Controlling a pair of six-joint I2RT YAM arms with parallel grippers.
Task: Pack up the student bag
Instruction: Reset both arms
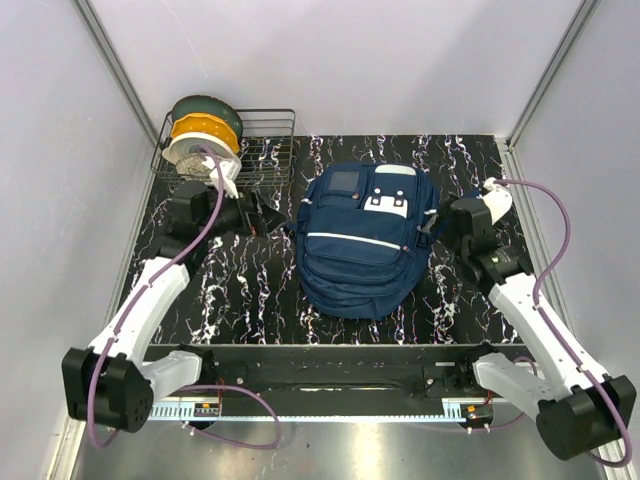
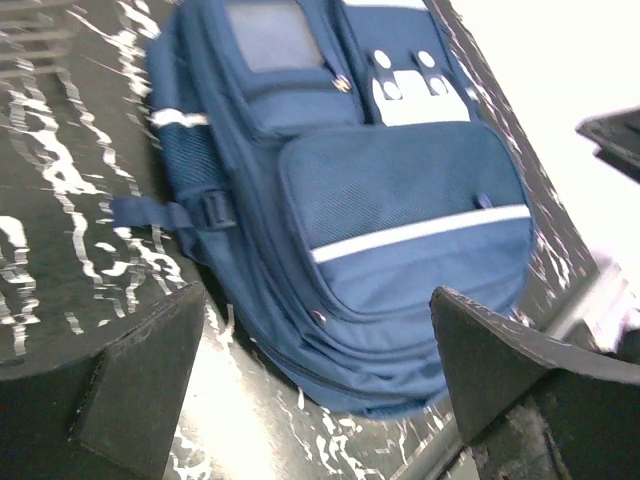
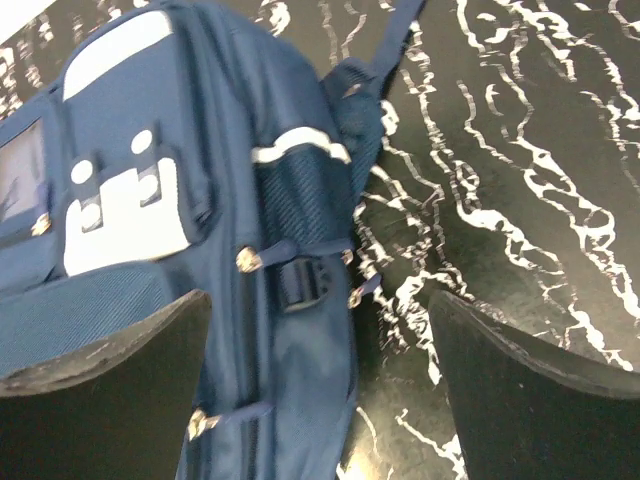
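- Your student bag (image 1: 362, 240) lies flat, front up, mid-table (image 1: 240, 290).
- The wire basket (image 1: 268, 150) at the far left holds dishes.
- Your left gripper (image 2: 318, 292) and right gripper (image 3: 318, 295) gape wide and hold nothing.
- Only the wrist views show you the side buckle (image 3: 303, 280); only the top view shows the whole basket.

Student bag (image 2: 400, 210) top inside top view's frame

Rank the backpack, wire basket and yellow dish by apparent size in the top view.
Largest to smallest:
1. navy backpack
2. wire basket
3. yellow dish, sitting at the basket's left end
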